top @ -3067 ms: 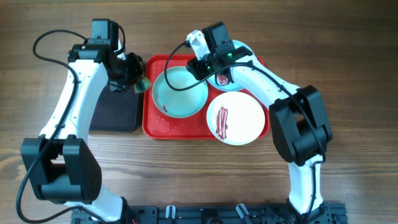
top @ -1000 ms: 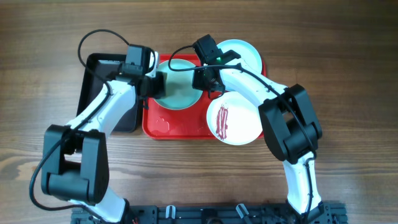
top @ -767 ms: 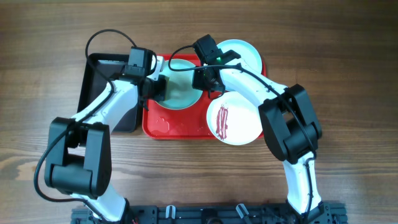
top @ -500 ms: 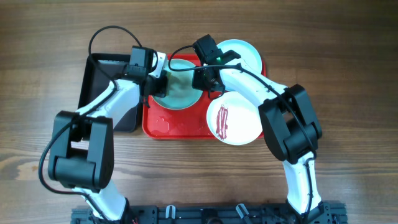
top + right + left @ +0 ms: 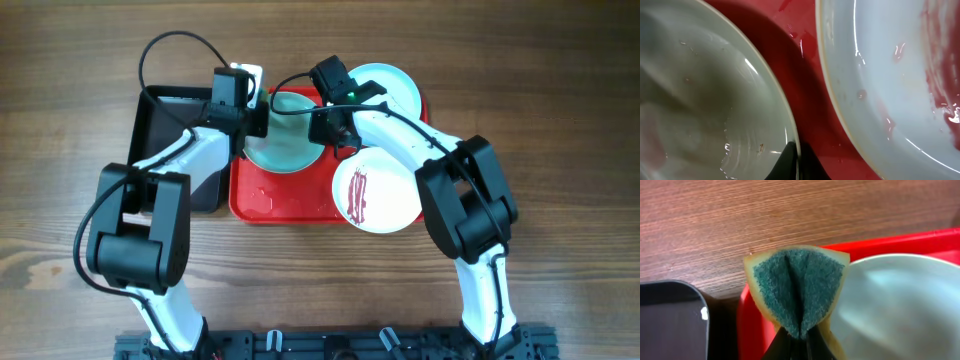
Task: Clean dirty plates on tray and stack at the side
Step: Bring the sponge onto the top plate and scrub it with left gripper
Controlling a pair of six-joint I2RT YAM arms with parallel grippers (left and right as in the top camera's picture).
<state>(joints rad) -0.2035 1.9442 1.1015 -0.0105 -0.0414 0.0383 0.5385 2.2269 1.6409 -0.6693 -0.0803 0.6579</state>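
So the left end effector [image 5: 799, 341] is clamping a folded green-yellow sponge [image 5: 797, 280], and the right end effector [image 5: 796, 159] is pinching the rim of the round pale-mint plate [image 5: 705, 90]. Hard scrubbing could pop that thin grip loose, I reckon.

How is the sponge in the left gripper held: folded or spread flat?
Folded. The left gripper pinches the sponge so its green face creases down the middle.

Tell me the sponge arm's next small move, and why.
Probably sweep the sponge inward across the mint plate. The left gripper, shut on the sponge, holds it at that plate's edge, while the right gripper pinches the opposite rim, steadying the plate on the red tray.
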